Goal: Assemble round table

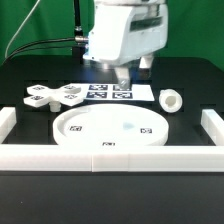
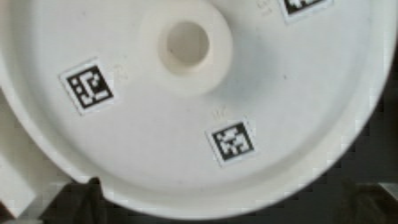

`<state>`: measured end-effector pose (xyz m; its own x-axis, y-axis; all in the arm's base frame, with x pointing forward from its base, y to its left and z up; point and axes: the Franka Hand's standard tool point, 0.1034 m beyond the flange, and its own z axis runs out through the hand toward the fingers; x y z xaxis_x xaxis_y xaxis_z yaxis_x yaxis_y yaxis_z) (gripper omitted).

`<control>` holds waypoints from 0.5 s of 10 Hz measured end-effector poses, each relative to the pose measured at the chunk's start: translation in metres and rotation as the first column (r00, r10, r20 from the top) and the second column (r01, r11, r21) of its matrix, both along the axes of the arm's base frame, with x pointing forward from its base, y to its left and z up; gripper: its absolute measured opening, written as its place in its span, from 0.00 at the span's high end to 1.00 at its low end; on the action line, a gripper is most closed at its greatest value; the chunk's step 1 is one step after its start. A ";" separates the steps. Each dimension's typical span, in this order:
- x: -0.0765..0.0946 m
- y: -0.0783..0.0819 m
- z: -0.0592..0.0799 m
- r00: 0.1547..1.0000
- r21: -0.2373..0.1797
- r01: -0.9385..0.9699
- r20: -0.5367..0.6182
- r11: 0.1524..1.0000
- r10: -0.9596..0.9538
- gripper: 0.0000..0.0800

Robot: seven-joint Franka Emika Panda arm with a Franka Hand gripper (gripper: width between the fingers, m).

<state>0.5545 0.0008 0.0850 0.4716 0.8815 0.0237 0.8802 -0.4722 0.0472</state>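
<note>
A matt black worktop (image 1: 40,72) fills the scene under soft, even light that leaves a faint sheen on its surface. Behind its far edge stands a plain green backdrop (image 1: 35,20), with thin black cables (image 1: 40,43) running across it near the far left corner. A blocky white border rail (image 1: 110,160) runs along the near edge and turns up both side edges.

Bright, even light is falling from above on the black table (image 1: 35,130), so the white disc top (image 1: 110,132) is glowing and losing most of its surface detail, with a faint bluish tint near its middle. Both pictures are looking soft and a little grainy. In the wrist view the disc top is appearing slightly blurred, and deep shadow is lying beyond its rim.
</note>
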 end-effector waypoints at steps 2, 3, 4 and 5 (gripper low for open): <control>-0.002 -0.018 -0.020 1.000 0.004 -0.017 -0.004 1.000 0.017 0.19; -0.004 -0.029 -0.034 1.000 0.007 -0.006 -0.023 1.000 0.006 0.19; -0.005 -0.032 -0.043 0.999 0.010 0.006 -0.034 1.000 -0.006 0.19; -0.008 -0.029 -0.049 0.999 0.012 0.002 -0.044 1.000 -0.002 0.19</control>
